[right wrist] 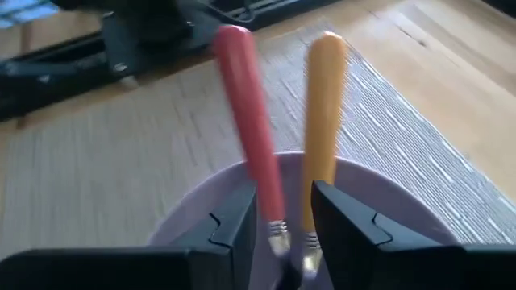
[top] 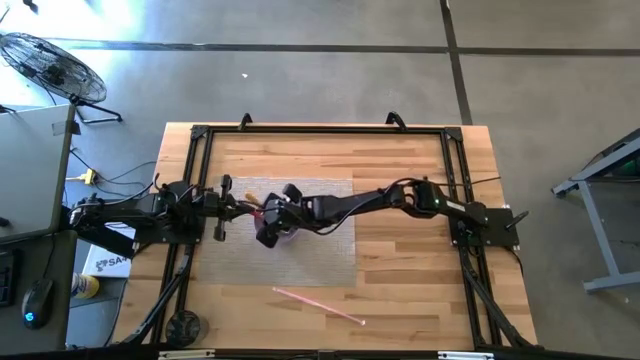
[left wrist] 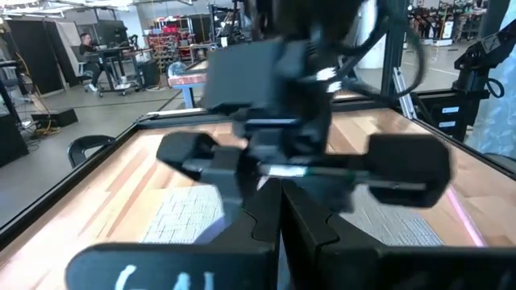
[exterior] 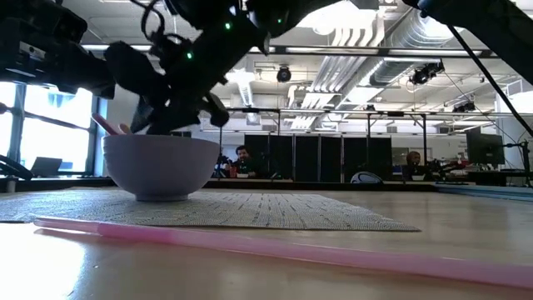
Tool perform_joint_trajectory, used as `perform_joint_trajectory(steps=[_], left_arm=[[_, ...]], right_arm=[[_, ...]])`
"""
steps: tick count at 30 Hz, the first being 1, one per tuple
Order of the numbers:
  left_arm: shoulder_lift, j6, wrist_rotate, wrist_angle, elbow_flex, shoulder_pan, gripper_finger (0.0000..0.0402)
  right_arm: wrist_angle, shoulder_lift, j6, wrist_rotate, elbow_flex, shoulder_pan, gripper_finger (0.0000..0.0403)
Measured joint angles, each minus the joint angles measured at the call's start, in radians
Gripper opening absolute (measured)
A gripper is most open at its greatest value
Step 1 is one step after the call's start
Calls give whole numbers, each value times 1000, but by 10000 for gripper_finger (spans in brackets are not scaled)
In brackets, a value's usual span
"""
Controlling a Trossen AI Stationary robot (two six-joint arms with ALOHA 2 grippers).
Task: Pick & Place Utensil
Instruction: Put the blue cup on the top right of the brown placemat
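A lavender bowl stands on a grey placemat; it also shows in the low view. A red-handled utensil and an orange-handled utensil stand in the bowl, handles up and leaning on its rim. My right gripper is over the bowl and open, with both utensil necks in the gap between its fingers. My left gripper is shut and empty just left of the bowl, facing the right gripper. A long pink utensil lies flat on the table near the front edge. My right gripper comes at the bowl from above, slanting from the table's right. The red handle's lower end lies beside one finger and the orange one's beside the other. I cannot tell whether either finger touches them.
The two grippers are close together over the placemat's left half. A black frame runs around the table's edges. Bare wood lies to the right of the placemat and along the front, where the pink utensil lies.
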State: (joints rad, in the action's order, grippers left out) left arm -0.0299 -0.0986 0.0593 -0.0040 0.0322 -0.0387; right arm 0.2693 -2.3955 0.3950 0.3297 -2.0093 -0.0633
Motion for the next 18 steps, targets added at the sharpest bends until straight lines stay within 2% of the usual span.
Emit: perform_joint_trajectory(steps=[4, 10, 15, 18], left_arm=[[0, 0, 0, 0, 0, 0, 1], [0, 0, 0, 0, 0, 0, 1], [0, 0, 0, 0, 0, 0, 1], [0, 0, 0, 0, 0, 0, 1]], right_arm=[[124, 0, -46, -5, -83, -18, 114], [455, 2, -66, -59, -208, -49, 114], [666, 2, -138, -128, -248, -86, 114], [724, 2, -173, -159, -261, -114, 114]])
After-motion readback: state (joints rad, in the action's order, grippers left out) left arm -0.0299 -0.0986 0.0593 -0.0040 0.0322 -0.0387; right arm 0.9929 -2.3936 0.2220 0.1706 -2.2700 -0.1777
